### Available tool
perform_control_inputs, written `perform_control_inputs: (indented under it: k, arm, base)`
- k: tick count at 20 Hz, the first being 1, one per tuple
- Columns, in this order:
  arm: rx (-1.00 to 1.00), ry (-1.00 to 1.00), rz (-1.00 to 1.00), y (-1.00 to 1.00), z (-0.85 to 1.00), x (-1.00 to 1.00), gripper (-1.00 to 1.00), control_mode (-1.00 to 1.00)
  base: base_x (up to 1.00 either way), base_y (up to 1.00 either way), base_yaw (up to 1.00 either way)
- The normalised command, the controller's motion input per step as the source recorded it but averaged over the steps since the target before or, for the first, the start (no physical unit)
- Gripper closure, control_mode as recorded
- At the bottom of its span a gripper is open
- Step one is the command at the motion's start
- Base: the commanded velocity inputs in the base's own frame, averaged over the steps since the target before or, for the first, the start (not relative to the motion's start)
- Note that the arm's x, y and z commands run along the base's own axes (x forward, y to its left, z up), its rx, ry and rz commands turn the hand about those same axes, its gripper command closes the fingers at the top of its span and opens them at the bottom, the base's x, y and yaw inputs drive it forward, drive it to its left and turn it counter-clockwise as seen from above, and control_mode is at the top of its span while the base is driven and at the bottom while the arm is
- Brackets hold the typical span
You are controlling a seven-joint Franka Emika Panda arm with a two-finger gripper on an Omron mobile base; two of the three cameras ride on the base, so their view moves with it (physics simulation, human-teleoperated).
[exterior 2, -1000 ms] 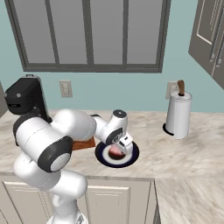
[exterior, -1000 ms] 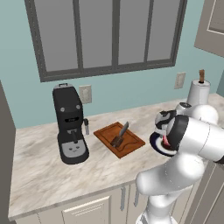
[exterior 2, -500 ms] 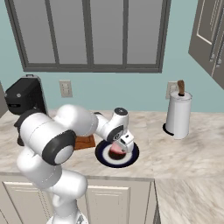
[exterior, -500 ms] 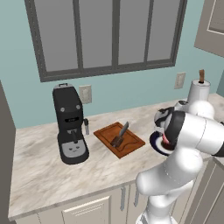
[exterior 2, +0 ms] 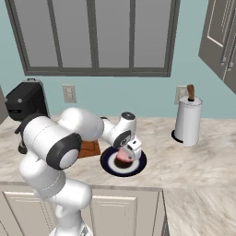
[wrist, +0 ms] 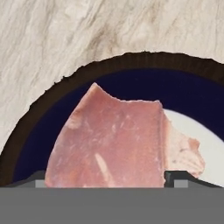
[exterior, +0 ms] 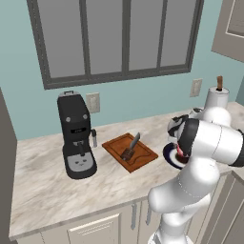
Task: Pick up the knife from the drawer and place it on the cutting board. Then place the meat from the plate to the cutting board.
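A pinkish-red slab of meat (wrist: pixel 116 140) lies on a dark blue plate (wrist: pixel 183 92) with a white centre. My gripper (wrist: pixel 109 178) is down on the plate, open, with one dark fingertip (wrist: pixel 40 176) at each side of the meat. From the right base view the gripper (exterior 2: pixel 127 153) covers part of the meat (exterior 2: pixel 121 158) on the plate (exterior 2: pixel 110 165). The knife (exterior: pixel 132 147) rests on the reddish-brown cutting board (exterior: pixel 143 159), left of the plate (exterior: pixel 168 155). The drawer is out of view.
A black coffee machine (exterior: pixel 76 138) stands left of the board. A paper towel roll (exterior 2: pixel 186 122) stands at the back right near the wall. Cream cabinet fronts (exterior: pixel 95 232) run below the marble counter's front edge. My white arm hides the plate's right side in the left base view.
The hand has stayed over the plate while the arm's elbow shifted. The fingers have come in slightly around the meat.
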Motion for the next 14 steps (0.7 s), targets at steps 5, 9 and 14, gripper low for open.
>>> perform_control_inputs:
  k: [5, 9, 14]
  arm:
    - [0.0, 0.0, 0.0, 0.0, 0.0, -0.04, 1.0, -1.0]
    - [0.01, -0.06, 0.0, 0.0, 0.13, -0.2, 1.0, -1.0]
    - [0.0, -0.1, 0.0, 0.0, 0.24, -0.24, 1.0, -1.0]
  base:
    - [0.0, 0.0, 0.0]
    - [0.0, 0.0, 0.0]
    - [0.0, 0.0, 0.0]
